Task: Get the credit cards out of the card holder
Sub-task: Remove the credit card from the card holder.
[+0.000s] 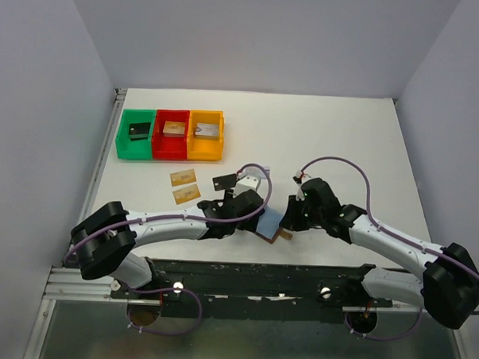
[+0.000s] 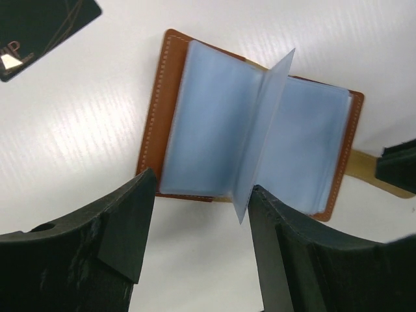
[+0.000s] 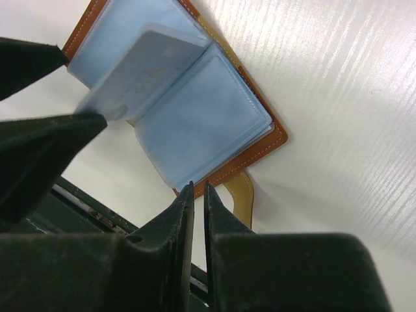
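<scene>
Left wrist view: the card holder [image 2: 208,123] lies open on the surface [image 2: 84,130], one pale blue leaf [image 2: 266,130] standing up; whether its pockets hold cards is unclear. The left gripper [image 2: 203,187] hangs over its near edge, jaws spread wide, grasping nothing. The right gripper [image 3: 198,190] sits at the cover's edge beside the snap tab [image 3: 242,192], jaws drawn almost together; whether they nip the leather I cannot tell. A close could catch a leaf instead of a card and drag the holder off the near edge. Only the top view shows two tan credit cards [image 1: 183,178] lying out, near the bins [image 1: 172,114].
</scene>
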Controlling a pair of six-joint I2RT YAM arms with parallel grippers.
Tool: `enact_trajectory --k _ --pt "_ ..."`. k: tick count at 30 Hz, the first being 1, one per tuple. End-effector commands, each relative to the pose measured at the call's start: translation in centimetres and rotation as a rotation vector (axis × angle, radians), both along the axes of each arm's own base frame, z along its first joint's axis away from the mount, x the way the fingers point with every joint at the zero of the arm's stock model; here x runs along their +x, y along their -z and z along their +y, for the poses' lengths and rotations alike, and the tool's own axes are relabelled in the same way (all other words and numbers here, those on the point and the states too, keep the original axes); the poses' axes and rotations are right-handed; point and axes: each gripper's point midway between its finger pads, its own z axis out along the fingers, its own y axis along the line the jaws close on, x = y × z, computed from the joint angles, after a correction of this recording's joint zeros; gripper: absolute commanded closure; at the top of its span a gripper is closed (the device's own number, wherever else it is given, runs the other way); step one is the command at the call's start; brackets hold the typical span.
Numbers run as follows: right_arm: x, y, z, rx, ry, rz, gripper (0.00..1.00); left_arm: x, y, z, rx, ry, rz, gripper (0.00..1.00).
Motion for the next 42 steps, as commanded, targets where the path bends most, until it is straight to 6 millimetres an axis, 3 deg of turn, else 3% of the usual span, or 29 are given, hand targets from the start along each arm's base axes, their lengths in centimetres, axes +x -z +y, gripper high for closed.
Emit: enact_trajectory --k 1,6,11,17,22,28,35,42 --pt "0.1 -0.9 0.4 0.037 -0.009 -0.023 0.82 1.0 0.4 2.9 0.006 -0.118 0.010 0.28" --pt "-0.1 -2.1 1.3 0.096 -0.034 -0.030 0.82 1.7 0.6 4.5 -0.011 -0.168 0.020 0.29" --pt "0.0 -4.1 3.7 0.211 -0.069 -0.037 0.82 2.0 -1.6 5.5 -0.078 -0.194 -0.024 0.30" --pt "0.0 -2.3 5.8 0.183 -0.123 0.014 0.81 2.0 -4.0 5.7 -0.163 -0.178 -0.088 0.31" --pt "0.2 -1.6 7.5 0.187 -0.169 0.042 0.79 1.5 -3.8 5.6 -0.210 -0.172 -0.081 0.32" --pt "-1.4 -1.0 9.5 0.174 -0.264 0.061 0.73 1.3 -3.6 5.7 -0.215 -0.171 -0.076 0.32" --pt "-3.6 2.3 8.3 0.104 -0.272 0.131 0.72 1.1 -3.3 5.7 -0.222 -0.165 -0.071 0.32" --pt "-4.0 4.4 6.0 0.010 -0.213 0.150 0.73 1.0 -3.1 5.7 -0.223 -0.164 -0.068 0.32"
